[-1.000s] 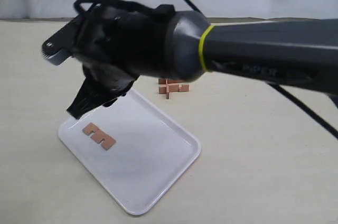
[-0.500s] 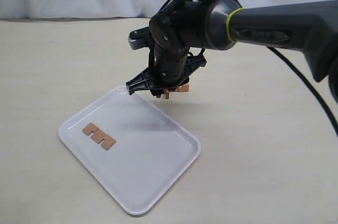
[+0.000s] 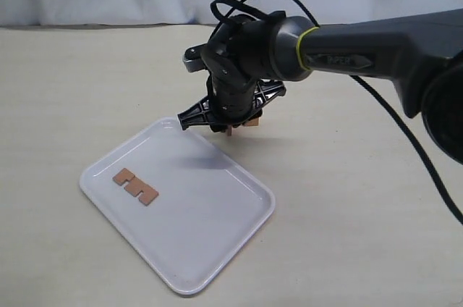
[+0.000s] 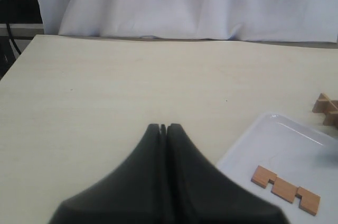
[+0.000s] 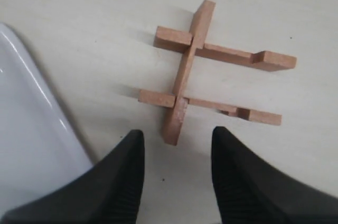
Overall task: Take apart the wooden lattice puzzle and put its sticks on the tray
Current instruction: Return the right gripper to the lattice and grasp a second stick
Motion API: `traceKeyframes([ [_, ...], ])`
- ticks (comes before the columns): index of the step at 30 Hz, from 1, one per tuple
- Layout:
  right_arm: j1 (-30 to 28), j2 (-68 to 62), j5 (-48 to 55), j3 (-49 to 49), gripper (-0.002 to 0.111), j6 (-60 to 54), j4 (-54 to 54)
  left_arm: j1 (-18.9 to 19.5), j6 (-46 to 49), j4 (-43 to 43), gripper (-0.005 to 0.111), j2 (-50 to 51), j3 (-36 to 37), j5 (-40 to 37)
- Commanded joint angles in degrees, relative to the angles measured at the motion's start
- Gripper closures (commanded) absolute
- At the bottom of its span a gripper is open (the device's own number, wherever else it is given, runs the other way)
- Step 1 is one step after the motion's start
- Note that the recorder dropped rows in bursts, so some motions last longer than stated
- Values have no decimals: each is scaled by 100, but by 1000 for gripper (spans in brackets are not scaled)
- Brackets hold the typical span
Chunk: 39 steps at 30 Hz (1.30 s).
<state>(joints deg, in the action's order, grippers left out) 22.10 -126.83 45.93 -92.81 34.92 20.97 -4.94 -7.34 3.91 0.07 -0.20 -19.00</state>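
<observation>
Reddish-brown wooden lattice puzzle [image 5: 203, 73] lies flat on the table [image 5: 296, 2], just beside one corner of the tray [image 5: 31, 123] and not on it.

Visibility:
- Right wrist view: three slats are interlocked, one long slat crossing two parallel ones. An empty notch shows near the free end of each parallel slat.
- Exterior view: the puzzle is almost wholly hidden behind the right arm's wrist. Only a small piece of wood shows below it.
- Left wrist view: the puzzle is cut off by the frame edge.

One separate stick [image 3: 135, 185] lies flat on the tray with its notches visible, near a neighbouring corner and well apart from the puzzle.

Right gripper [image 5: 177, 147]: the fingers are set moderately apart and pointed down, low over the table. The near end of the crossing slat lies between the tips. A gap shows on each side of the wood, and nothing is held. The finger bases are cut off by the frame.

Left gripper [image 4: 162, 128]: the fingers are pressed together with only a thin seam between them and nothing gripped. It sits over bare table, beside the tray.

White cloth [image 4: 185, 2] hangs behind the table's far edge.
</observation>
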Motion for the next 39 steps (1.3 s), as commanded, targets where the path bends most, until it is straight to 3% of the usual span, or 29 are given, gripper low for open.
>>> traceKeyframes([
  [1, -29, -112, -172, -13, 69, 209, 56, -44, -25, 5, 107, -7, 20, 49],
  [3, -29, -125, -212, -13, 70, 237, 47, -44, -25, 5, 107, -7, 20, 49],
  [8, -29, -125, -212, -13, 90, 364, 58, -44, -25, 5, 107, -7, 20, 49],
  [11, -29, -125, -256, -13, 96, 384, 56, -44, -25, 5, 107, -7, 20, 49],
  [21, -29, -125, -252, -13, 97, 535, 85, -44, -25, 5, 107, -7, 20, 49],
  [26, -29, -125, -252, -13, 104, 526, 177, -44, -25, 5, 107, -7, 20, 49],
  [39, 4, 163, -80, -13, 104, 276, 313, -44, -25, -5, 107, -7, 20, 58],
])
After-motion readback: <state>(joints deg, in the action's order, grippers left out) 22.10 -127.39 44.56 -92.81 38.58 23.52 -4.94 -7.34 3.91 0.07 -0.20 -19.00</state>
